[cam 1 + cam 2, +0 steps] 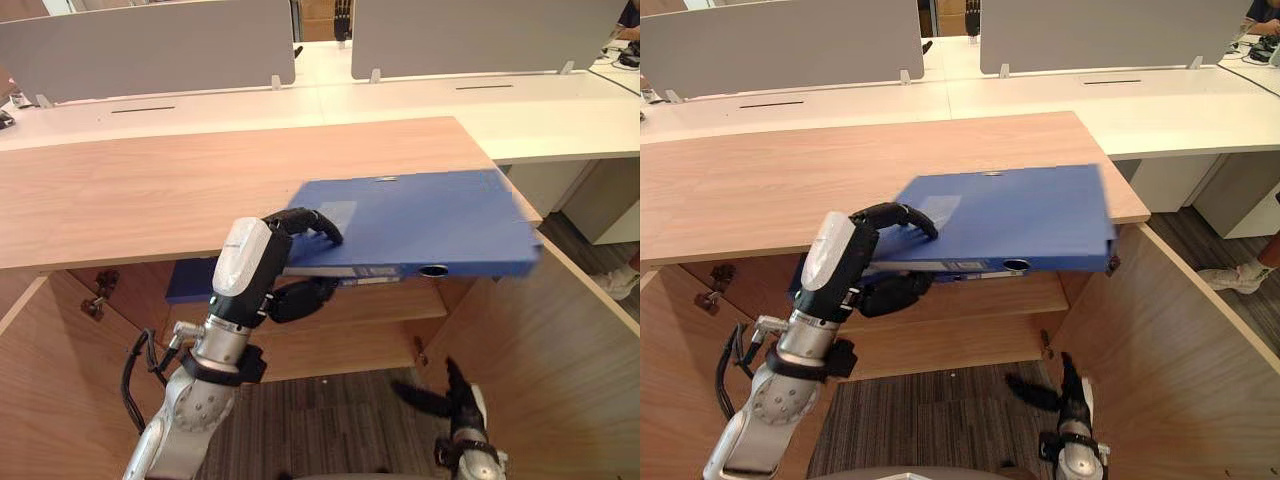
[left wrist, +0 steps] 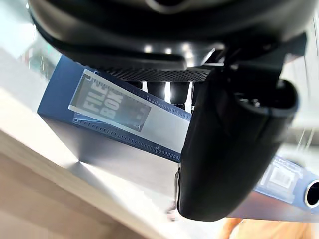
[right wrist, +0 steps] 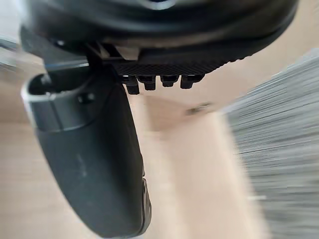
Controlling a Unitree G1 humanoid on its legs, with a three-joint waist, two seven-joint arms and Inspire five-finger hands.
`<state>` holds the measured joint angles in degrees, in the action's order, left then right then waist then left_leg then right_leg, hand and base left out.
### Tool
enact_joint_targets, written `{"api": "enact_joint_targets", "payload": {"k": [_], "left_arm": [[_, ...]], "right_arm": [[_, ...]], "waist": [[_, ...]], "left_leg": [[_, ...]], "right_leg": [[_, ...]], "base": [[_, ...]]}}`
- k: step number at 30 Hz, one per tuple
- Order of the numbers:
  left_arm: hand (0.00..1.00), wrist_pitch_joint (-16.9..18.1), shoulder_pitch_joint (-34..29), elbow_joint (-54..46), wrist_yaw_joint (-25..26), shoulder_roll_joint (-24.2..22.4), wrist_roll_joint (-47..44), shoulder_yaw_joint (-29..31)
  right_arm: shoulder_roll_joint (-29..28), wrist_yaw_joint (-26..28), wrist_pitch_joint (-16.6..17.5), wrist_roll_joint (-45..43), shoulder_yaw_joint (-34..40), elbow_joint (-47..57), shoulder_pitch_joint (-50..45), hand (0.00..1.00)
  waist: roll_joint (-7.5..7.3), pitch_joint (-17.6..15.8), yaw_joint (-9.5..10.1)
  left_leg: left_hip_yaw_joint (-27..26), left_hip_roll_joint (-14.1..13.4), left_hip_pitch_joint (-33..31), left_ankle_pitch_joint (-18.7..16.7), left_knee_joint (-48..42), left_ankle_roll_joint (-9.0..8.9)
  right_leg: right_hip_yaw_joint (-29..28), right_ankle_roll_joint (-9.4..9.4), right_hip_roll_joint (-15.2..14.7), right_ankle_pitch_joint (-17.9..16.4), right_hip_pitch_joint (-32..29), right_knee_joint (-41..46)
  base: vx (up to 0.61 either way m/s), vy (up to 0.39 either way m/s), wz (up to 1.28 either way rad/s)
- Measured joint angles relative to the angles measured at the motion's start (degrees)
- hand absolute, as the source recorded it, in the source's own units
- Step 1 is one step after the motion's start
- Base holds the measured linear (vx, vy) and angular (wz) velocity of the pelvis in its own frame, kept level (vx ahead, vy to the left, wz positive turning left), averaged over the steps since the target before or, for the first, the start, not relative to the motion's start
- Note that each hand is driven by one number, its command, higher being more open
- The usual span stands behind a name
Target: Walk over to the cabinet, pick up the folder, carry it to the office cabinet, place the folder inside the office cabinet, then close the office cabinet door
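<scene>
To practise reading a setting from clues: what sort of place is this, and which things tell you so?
Probably an open-plan office: white desks with grey screens, a wooden cabinet standing open, and a blue folder gripped by the left hand.

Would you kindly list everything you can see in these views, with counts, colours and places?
folder: one, blue, flat, at the cabinet top's front edge, gripped at its left end.
flat item: one, blue, on the inner shelf, left side; cannot tell what it is.
cabinet: one, light wood, both doors open.
desks: white, behind the cabinet.
divider screens: two, grey, on the desks.
carpet: grey, before the cabinet.
person's shoe: one, white, far right.
left hand: dark, fingers over the folder, thumb beneath.
right hand: dark, open, low before the cabinet.
</scene>
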<state>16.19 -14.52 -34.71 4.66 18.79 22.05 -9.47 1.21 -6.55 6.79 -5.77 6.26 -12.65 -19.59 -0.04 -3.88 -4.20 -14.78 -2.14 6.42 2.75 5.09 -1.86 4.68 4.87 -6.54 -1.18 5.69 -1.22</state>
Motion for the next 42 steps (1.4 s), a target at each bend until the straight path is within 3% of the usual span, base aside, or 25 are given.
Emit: {"api": "enact_joint_targets", "payload": {"k": [4,6,13,19,24,33,34,42], "left_arm": [[0.00,0.38,-4.37,-3.21,-1.81,-1.42,-12.79,1.73],[0.00,0.37,-6.99,-4.23,-4.62,-2.41,-23.58,4.08],[0.00,-2.11,-10.86,-4.27,-11.49,-3.33,-47.99,7.17],[0.00,-3.70,-11.60,-3.24,-16.47,-2.82,-60.57,6.97],[0.00,-6.01,-11.74,0.80,-19.09,0.74,-67.34,5.67],[0.00,-8.78,-12.14,3.26,-21.65,6.74,-72.93,2.36],[0.00,-9.03,-12.13,3.26,-21.78,7.31,-73.59,1.86],[0.00,-9.36,-12.13,5.33,-22.13,11.94,-77.65,1.22]], "right_arm": [[-0.28,2.54,1.63,-6.17,0.13,17.21,-2.90,1.00],[0.16,5.30,3.62,-10.98,0.61,26.69,-4.02,1.00],[6.35,12.91,6.03,-21.96,1.24,42.43,-2.34,1.00],[16.04,15.31,6.71,-26.34,0.48,43.35,5.17,1.00],[25.61,17.01,7.46,-26.87,-3.98,42.21,11.65,1.00],[32.53,16.39,7.57,-27.40,-10.29,30.97,21.06,1.00],[33.15,16.30,7.57,-28.49,-11.26,29.62,22.06,0.00],[40.44,17.84,7.13,-38.79,-17.96,21.79,28.58,0.00]], "waist": [[-0.38,-0.22,0.11],[-1.04,-0.60,0.12],[-1.90,-0.57,0.48],[-1.88,-0.50,0.54],[-1.75,-0.29,0.66],[-1.46,-0.10,1.42],[-1.33,-0.02,1.46],[-0.43,0.58,2.01]], "left_leg": [[-0.17,0.02,-0.26,-0.09,0.00,0.05],[-0.22,-0.01,-0.32,-0.12,-0.01,0.02],[-0.69,0.11,-0.42,-0.54,-0.02,0.21],[-0.70,0.08,-0.42,-0.56,-0.02,0.24],[-0.69,0.08,-0.40,-0.51,-0.01,0.30],[-0.14,0.24,-0.62,-0.20,0.00,0.48],[0.15,0.26,-0.80,-0.09,0.00,0.49],[1.59,0.38,-1.79,0.65,0.01,0.66]], "right_leg": [[-0.28,0.01,-0.01,0.00,-0.47,0.14],[-0.35,0.02,0.03,0.01,-0.57,0.14],[-0.81,0.09,-0.05,0.05,-0.87,0.20],[-0.90,0.11,-0.03,0.07,-0.81,0.51],[-0.98,0.12,-0.03,0.07,-0.99,0.95],[-0.52,0.12,-0.18,0.07,-1.08,1.24],[-0.18,0.12,-0.21,0.07,-1.09,1.24],[1.24,0.11,-0.37,0.07,-1.26,1.30]], "base": [[-0.01,-0.005,-0.02],[0.00,0.000,0.00],[0.00,-0.007,-0.03],[0.00,0.000,0.00],[-0.02,-0.013,0.00],[0.00,-0.004,0.02],[0.00,0.000,0.12],[-0.02,-0.016,0.10]]}}
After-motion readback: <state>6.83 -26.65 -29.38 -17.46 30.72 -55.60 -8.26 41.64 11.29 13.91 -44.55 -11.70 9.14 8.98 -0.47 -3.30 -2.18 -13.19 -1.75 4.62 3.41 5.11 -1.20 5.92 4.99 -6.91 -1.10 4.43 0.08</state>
